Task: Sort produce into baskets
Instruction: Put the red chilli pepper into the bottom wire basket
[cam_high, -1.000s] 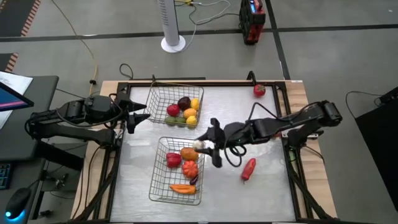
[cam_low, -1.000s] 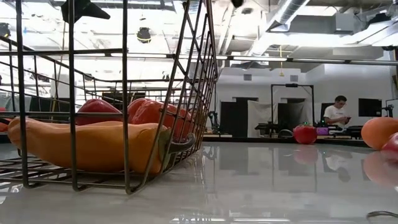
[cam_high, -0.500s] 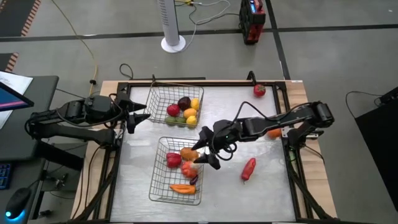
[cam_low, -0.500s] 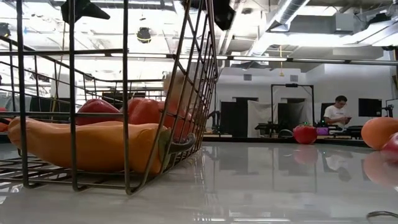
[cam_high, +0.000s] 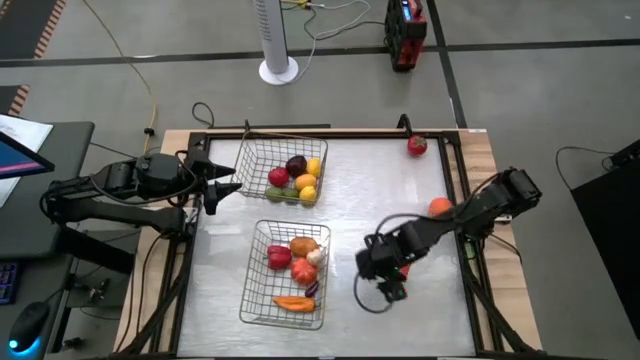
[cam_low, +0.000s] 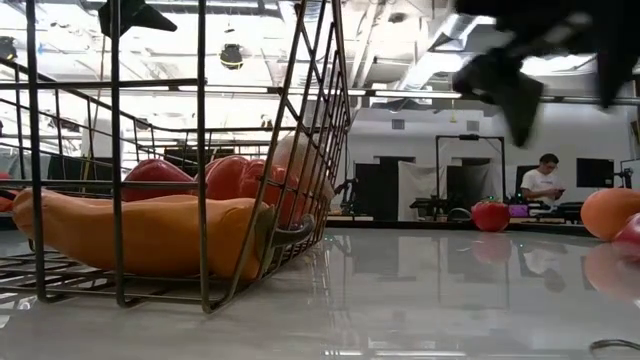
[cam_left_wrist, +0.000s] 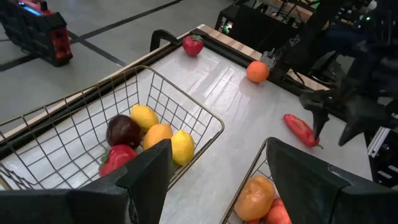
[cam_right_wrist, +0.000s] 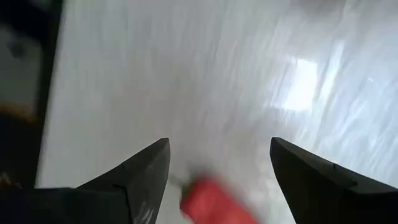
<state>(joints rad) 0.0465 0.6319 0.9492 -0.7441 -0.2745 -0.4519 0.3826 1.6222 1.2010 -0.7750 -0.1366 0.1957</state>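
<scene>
My right gripper (cam_high: 388, 276) is open and hangs above a red pepper (cam_high: 403, 267) lying on the table right of the near basket (cam_high: 254, 296). In the right wrist view the pepper (cam_right_wrist: 214, 200) shows between the two fingers, untouched. The near basket holds an orange, red pieces, a white garlic (cam_high: 318, 256) and an orange pepper (cam_high: 293, 303). The far basket (cam_high: 250, 158) holds a dark plum, lemons, a red piece and a green piece. My left gripper (cam_high: 226, 186) is open and empty at the far basket's left side.
An orange (cam_high: 438, 207) lies near the table's right edge and a red tomato (cam_high: 417, 146) at the far right corner. The table between the baskets and the right edge is free except for the red pepper and the orange. A dark frame rims the table. A person stands far off in the room (cam_low: 545, 178).
My right gripper has let go of the white garlic over the near basket, and the garlic now lies inside it. The gripper has then gone toward the table's right and near edge, to above the red pepper.
</scene>
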